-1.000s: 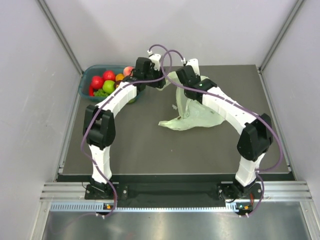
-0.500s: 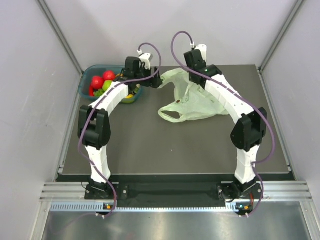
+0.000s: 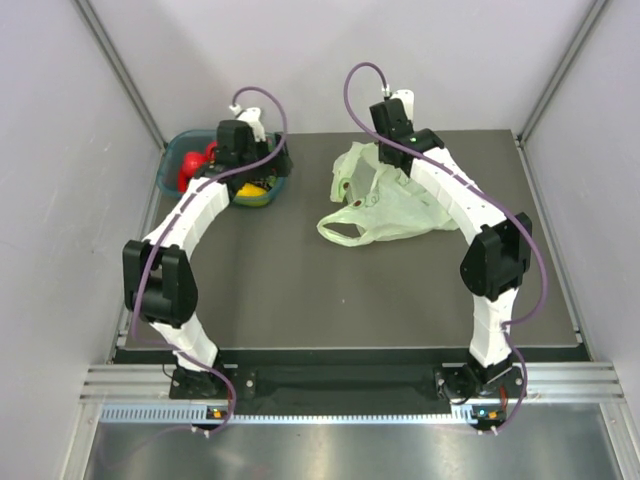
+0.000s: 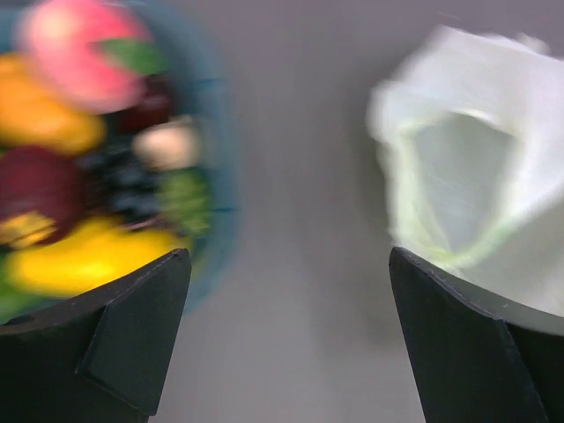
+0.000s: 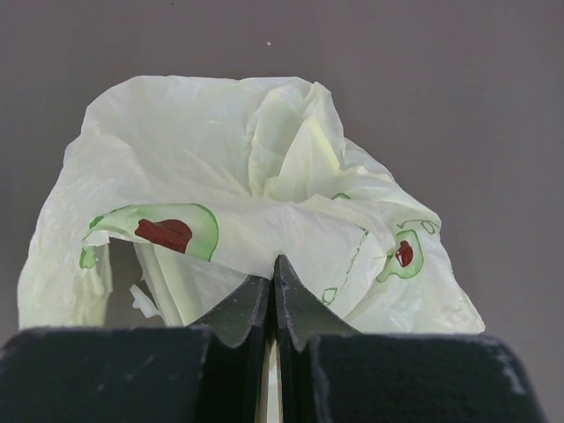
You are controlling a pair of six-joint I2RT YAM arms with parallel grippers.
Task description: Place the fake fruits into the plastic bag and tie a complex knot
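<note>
Only from its wrist is the right claw (image 5: 274, 269) seen pinched on the plastic bag (image 5: 264, 159); the left claw (image 4: 289, 257) is spread open.

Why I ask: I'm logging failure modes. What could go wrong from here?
The right claw pinches only a thin fold of the plastic bag; it could slip and the mouth collapse.
The fake fruits sit crowded in the tub, so the open left claw may knock neighbours out.
</note>
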